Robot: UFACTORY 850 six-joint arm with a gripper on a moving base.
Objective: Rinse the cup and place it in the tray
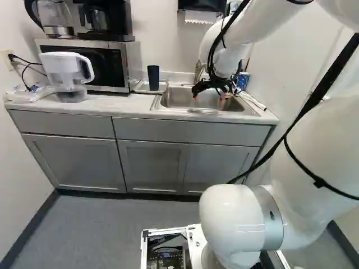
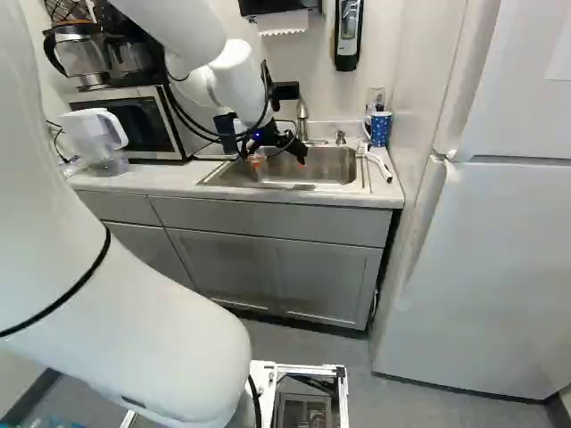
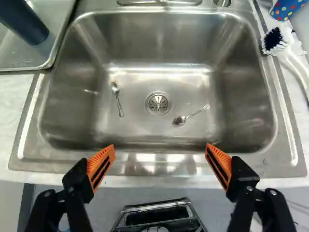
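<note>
The gripper (image 1: pixel 215 93) hangs over the front part of the sink; in the wrist view the gripper (image 3: pixel 160 162) is wide open with nothing between its fingers. A dark blue cup (image 1: pixel 153 77) stands upright in the tray (image 1: pixel 162 87), left of the sink. The wrist view shows the cup (image 3: pixel 25 21) and the tray's rim (image 3: pixel 48 60) too, off to one side of the sink (image 3: pixel 159 72). Two spoons lie on the sink floor, one spoon (image 3: pixel 117 99) on either side of the drain, the other spoon (image 3: pixel 190 115) nearer the brush.
A white brush (image 3: pixel 289 50) and a polka-dot blue cup (image 2: pixel 381 129) are at the sink's right. The faucet (image 2: pixel 302 119) rises behind the basin. Left of the tray are a microwave (image 1: pixel 90 66) and a water pitcher (image 1: pixel 66 73). A fridge (image 2: pixel 482 259) stands at the right.
</note>
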